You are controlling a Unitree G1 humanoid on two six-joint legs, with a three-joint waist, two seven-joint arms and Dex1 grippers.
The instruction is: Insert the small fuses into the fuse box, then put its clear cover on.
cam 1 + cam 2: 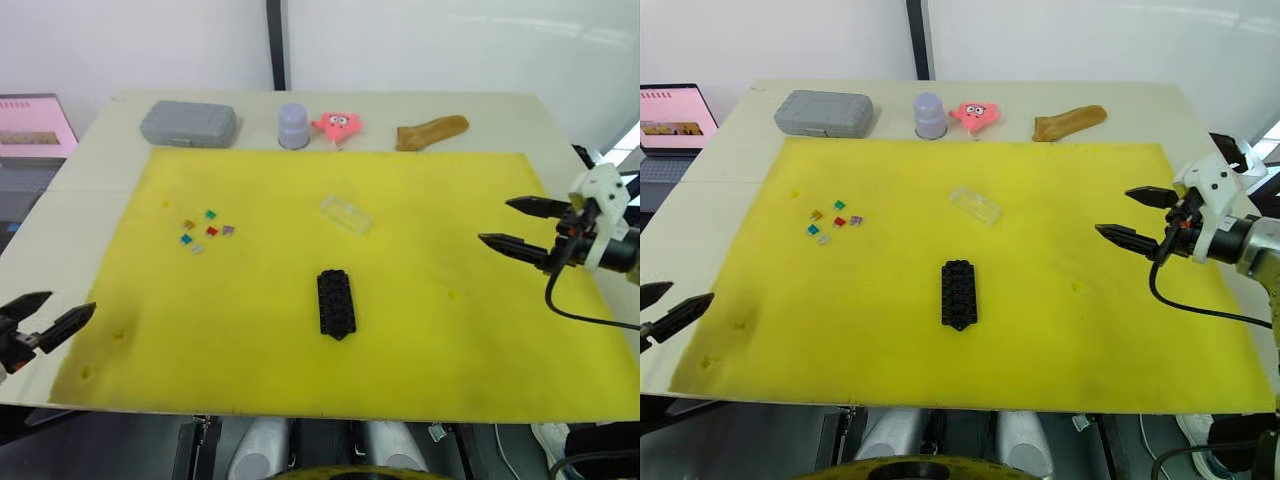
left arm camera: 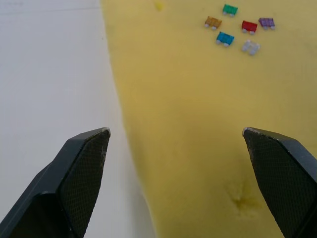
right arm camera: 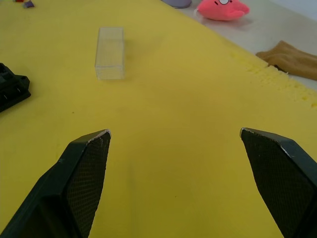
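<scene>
- Two grippers wait spread and empty at the mat's sides: left gripper point(image 1: 45, 322) by the near-left corner, right gripper point(image 1: 512, 224) over the right edge, so your centre stays reachable.
- On the tabletop point(image 1: 90, 165), the yellow mat point(image 1: 250, 350) carries every task piece.
- You have the fuse box point(image 1: 336, 303) mid-mat, slots up, unfilled.
- Behind it lies the clear cover point(image 1: 346, 214), set apart.
- Left of both, the small fuses point(image 1: 206, 230) sit clustered, nearer your left gripper.
</scene>
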